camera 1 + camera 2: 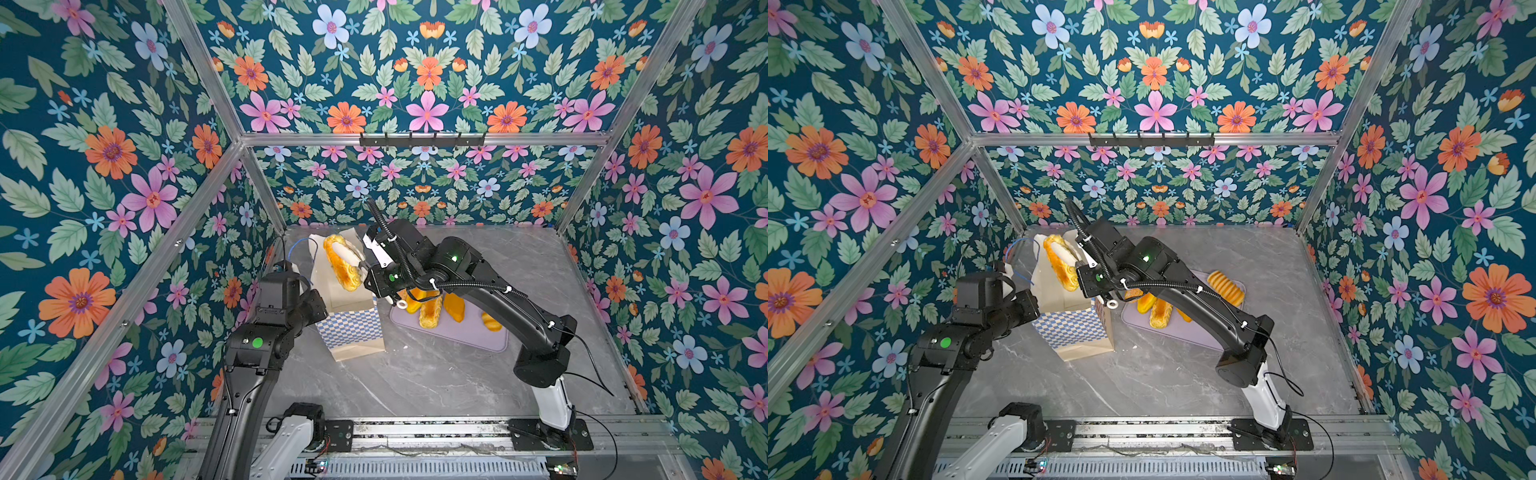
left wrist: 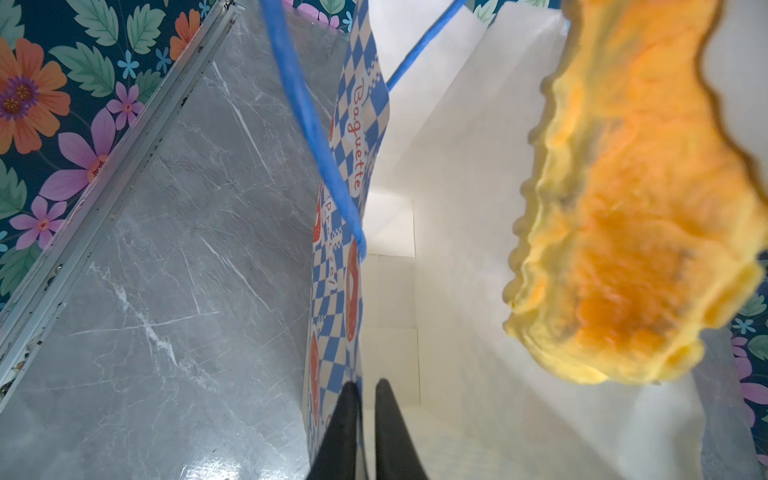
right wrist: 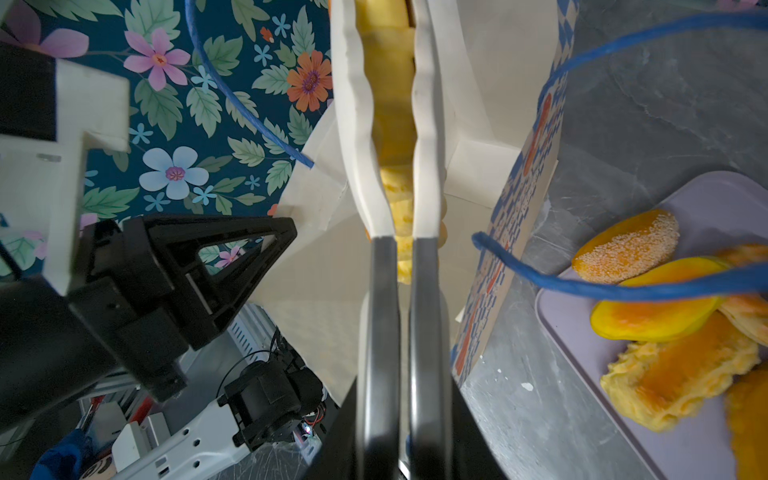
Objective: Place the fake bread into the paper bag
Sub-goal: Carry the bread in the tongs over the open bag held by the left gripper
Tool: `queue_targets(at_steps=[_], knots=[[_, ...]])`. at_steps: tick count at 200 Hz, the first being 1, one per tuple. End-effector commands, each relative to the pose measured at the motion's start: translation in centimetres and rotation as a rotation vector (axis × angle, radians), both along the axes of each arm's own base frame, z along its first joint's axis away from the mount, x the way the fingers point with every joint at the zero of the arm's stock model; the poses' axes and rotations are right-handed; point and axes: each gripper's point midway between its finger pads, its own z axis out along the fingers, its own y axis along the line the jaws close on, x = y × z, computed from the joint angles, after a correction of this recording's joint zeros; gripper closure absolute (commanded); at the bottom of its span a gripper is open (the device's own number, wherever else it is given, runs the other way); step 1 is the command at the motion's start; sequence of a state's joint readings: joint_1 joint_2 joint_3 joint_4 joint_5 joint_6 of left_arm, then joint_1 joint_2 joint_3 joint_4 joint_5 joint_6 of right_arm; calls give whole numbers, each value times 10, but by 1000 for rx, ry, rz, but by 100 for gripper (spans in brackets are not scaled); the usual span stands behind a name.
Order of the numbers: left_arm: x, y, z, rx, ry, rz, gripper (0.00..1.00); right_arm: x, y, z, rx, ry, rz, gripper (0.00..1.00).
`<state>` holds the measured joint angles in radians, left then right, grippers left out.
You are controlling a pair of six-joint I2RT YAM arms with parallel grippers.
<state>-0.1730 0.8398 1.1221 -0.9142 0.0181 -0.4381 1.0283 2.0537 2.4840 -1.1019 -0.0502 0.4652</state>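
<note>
The right claw (image 3: 392,62) pinches a ridged long loaf (image 1: 341,266) over the open mouth of the paper bag (image 1: 353,328), left on the desk (image 1: 436,382). The left claw (image 2: 368,415) is pressed together on the bag's left wall. Other breads (image 1: 430,311) lie on the lilac tray (image 1: 478,338), just right.
</note>
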Motion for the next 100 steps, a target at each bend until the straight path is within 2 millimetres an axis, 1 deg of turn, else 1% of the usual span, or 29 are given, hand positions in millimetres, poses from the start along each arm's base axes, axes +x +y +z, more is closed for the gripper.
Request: queue_targets(at_steps=[1,46,100], knots=[[1,0,0,5,-5,-2,87,1,-2,-5,-25,-9,-3,83],[3,-1,-2,4,-3,-4,88,-3,-3,-18,-64,4,7,76],[2,0,-1,1,-6,-2,88,-10,-3,-14,-61,-4,20,68]])
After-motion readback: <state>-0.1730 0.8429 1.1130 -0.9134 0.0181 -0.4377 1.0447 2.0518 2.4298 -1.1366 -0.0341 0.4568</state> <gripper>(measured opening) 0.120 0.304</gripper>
